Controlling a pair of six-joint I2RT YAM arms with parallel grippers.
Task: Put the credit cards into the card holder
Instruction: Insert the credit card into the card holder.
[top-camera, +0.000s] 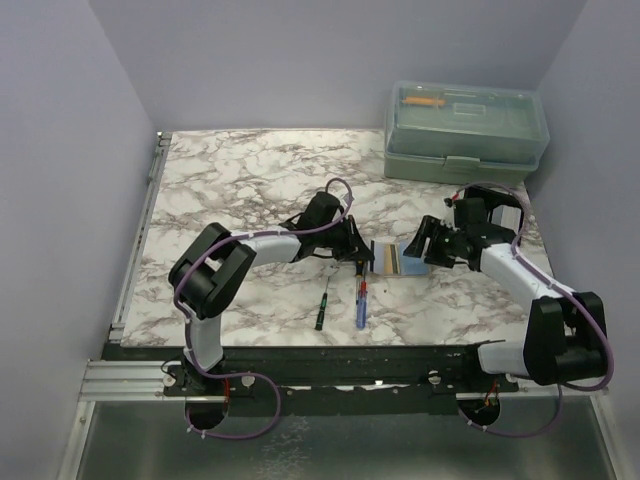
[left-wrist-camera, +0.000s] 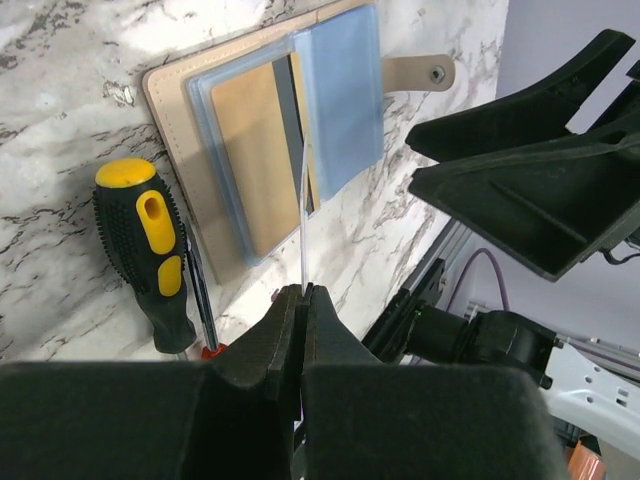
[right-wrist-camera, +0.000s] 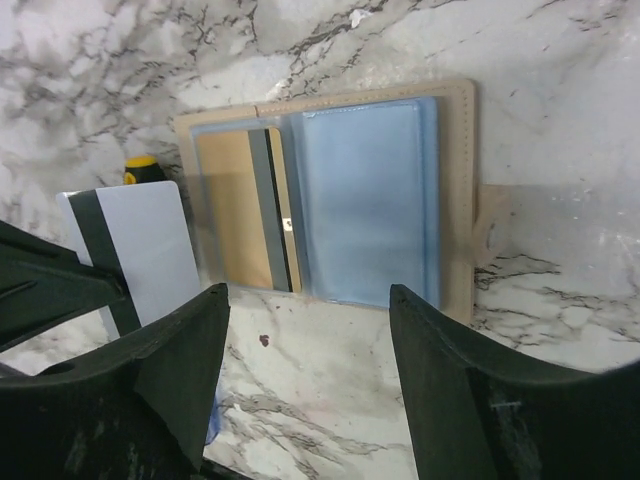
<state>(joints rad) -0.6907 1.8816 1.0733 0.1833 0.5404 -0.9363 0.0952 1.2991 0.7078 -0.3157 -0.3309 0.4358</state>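
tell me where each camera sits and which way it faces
Top external: above and behind the bases, looking down on the table; both arms show, left end effector and right end effector flanking the card holder.
Right wrist: on the right arm, looking down between its open jaws at the card holder; a credit card at left.
Left wrist: on the left arm, looking past its shut jaws, pinching that card edge-on, toward the card holder.
Shared: the card holder.

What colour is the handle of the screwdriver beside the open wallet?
Black with yellow patches: the stubby ribbed screwdriver handle shows best in the left wrist view.
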